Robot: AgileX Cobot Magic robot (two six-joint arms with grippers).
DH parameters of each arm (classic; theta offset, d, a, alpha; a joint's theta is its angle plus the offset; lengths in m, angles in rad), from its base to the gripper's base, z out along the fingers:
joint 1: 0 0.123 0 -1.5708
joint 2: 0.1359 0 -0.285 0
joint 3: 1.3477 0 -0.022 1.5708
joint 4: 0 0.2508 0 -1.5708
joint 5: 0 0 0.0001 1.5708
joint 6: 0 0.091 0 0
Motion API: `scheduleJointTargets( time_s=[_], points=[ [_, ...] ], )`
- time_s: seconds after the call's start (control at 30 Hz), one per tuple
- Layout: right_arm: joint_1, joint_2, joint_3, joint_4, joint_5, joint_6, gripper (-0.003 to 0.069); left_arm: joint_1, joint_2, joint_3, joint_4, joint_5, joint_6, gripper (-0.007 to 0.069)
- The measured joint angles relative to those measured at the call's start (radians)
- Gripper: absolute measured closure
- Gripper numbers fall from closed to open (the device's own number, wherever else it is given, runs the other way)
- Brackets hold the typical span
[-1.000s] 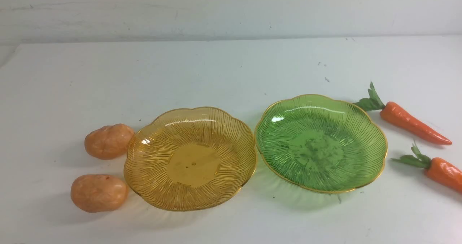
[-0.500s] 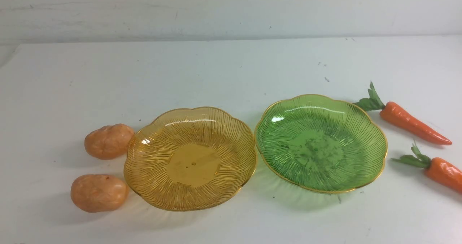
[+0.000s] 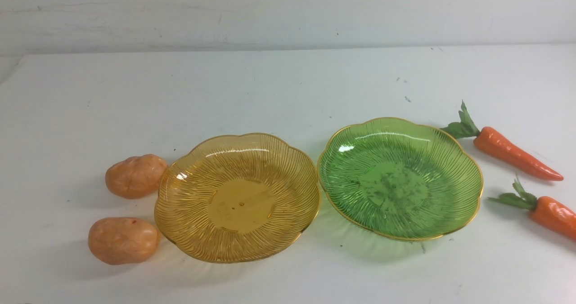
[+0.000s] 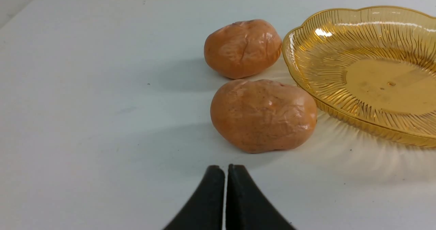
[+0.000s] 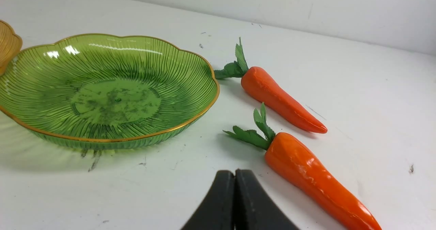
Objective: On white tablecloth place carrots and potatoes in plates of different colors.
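Plain white tablecloth (image 3: 270, 83) with a few dark specks, and a scuffed pale wall (image 3: 288, 11) behind it. Going off the amber plate (image 3: 238, 205): the green plate (image 3: 399, 179) is just to its right, rims almost meeting. On the cloth to its left, the far potato (image 3: 136, 176) sits tight against the rim and the near potato (image 3: 123, 240) just beside it. Further right, past the green one, the far carrot (image 3: 515, 154) shows whole while the near carrot (image 3: 553, 215) is cut off by the frame edge. The left gripper (image 4: 226, 170) and right gripper (image 5: 234, 175) only show black tips in the wrist views, pressed together, empty. There are dark smudges in the green plate's middle, can't tell if in it or under it.
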Motion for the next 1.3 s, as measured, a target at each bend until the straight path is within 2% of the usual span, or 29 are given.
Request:
scheduleJointTargets(
  time_s=[0.3,0.37,0.5,0.6,0.7,0.8,0.93,1.1,1.17,1.2,1.3],
  points=[
    [0.0,0.0,0.0,-0.031,-0.001,0.0,0.0674,0.0,0.0,0.0,0.0,0.0,0.0,0.0628],
    [0.0,0.0,0.0,0.001,-0.02,0.044,0.0674,0.0,0.0,0.0,0.0,0.0,0.0,0.0628],
    [0.0,0.0,0.001,0.26,-0.094,0.225,0.0674,0.0,0.0,0.0,0.0,0.0,0.0,0.0628],
    [0.0,0.0,0.001,0.527,-0.168,0.378,0.0674,0.0,0.0,0.0,0.0,0.0,0.0,0.0628],
    [0.0,0.0,0.001,0.707,-0.219,0.445,0.0674,0.0,0.0,0.0,0.0,0.0,0.0,0.0628],
    [0.0,0.0,0.001,0.793,-0.253,0.464,0.0674,0.0,0.0,0.0,0.0,0.0,0.0,0.0628],
    [0.0,0.0,0.001,0.81,-0.271,0.456,0.0674,0.0,0.0,0.0,0.0,0.0,0.0,0.0628],
    [0.0,0.01,-0.174,0.724,-0.234,0.249,0.0674,0.0,0.0,0.0,0.0,0.0,0.0,0.0628],
    [0.0,0.068,-0.306,0.642,-0.159,0.144,0.0674,0.0,0.0,0.0,0.0,0.0,0.0,0.0628],
    [-0.001,0.136,-0.399,0.584,-0.069,0.106,0.0674,0.0,0.0,0.0,0.0,0.0,0.0,0.0628],
    [-0.001,0.323,-0.564,0.4,0.191,0.091,0.0674,0.0,0.0,0.0,0.0,0.0,0.0,0.0628]
  ],
)
